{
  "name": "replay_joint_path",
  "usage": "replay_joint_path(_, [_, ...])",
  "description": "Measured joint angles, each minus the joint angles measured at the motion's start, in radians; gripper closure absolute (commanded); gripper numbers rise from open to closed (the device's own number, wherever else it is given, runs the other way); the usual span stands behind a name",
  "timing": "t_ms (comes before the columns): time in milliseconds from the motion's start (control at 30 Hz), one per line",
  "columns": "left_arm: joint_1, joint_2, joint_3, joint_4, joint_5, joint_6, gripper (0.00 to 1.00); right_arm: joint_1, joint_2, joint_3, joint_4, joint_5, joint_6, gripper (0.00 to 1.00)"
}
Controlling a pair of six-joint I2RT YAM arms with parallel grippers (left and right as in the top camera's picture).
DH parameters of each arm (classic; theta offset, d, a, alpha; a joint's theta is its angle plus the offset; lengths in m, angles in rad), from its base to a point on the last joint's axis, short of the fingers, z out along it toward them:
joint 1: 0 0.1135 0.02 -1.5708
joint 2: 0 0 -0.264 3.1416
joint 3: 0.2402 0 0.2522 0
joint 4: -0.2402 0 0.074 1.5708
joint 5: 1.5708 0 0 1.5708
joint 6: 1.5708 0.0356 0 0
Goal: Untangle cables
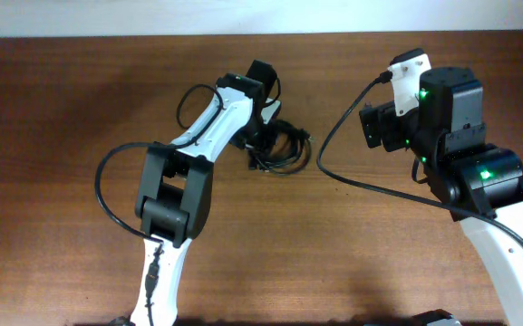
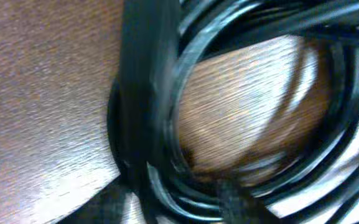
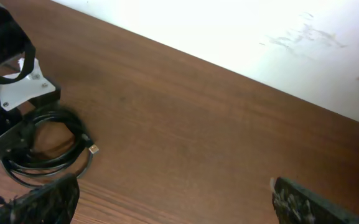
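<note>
1. Black cables [image 1: 284, 152] lay coiled on the wood table [image 1: 53, 109], far-centre.
2. L gripper [image 1: 259, 131] sat down at the coil; wrist view blurred, jaws half open, whether closing couldn't be told.
3. R gripper [image 3: 173, 208] hung well apart, jaws wide, empty.

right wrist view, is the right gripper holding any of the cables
No, the right gripper stands open over bare table with nothing between its fingers, and the cable bundle lies well off to the side.

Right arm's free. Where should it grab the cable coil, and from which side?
Likely the cable coil at its outer arc facing the right tool, descending from the right arm's side. The strands lie flat and bundled there, and the left tool crowds the opposite side.
</note>
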State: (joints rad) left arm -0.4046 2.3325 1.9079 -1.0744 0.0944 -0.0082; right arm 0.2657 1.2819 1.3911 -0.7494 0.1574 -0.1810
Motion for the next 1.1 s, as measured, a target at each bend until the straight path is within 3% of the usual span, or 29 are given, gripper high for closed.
replay_joint_path(167, [0.003, 0.0, -0.003, 0.007, -0.001, -0.008, 0.87, 0.0, 0.0, 0.0, 0.0, 0.0, -0.002, 0.02])
replay_joint_path(300, [0.003, 0.0, -0.003, 0.013, 0.006, -0.011, 0.94, 0.0, 0.0, 0.0, 0.0, 0.0, -0.002, 0.02])
replay_joint_path(533, [0.003, 0.0, 0.002, -0.008, 0.01, -0.012, 0.95, 0.0, 0.0, 0.0, 0.0, 0.0, -0.002, 0.02])
replay_joint_path(700, [0.003, 0.0, 0.061, -0.117, 0.008, -0.011, 0.94, 0.0, 0.0, 0.0, 0.0, 0.0, -0.003, 0.01])
replay_joint_path(1100, [0.002, -0.019, 0.637, -0.481, -0.062, -0.02, 0.93, 0.0, 0.03, 0.0, -0.015, 0.0, -0.006, 0.02])
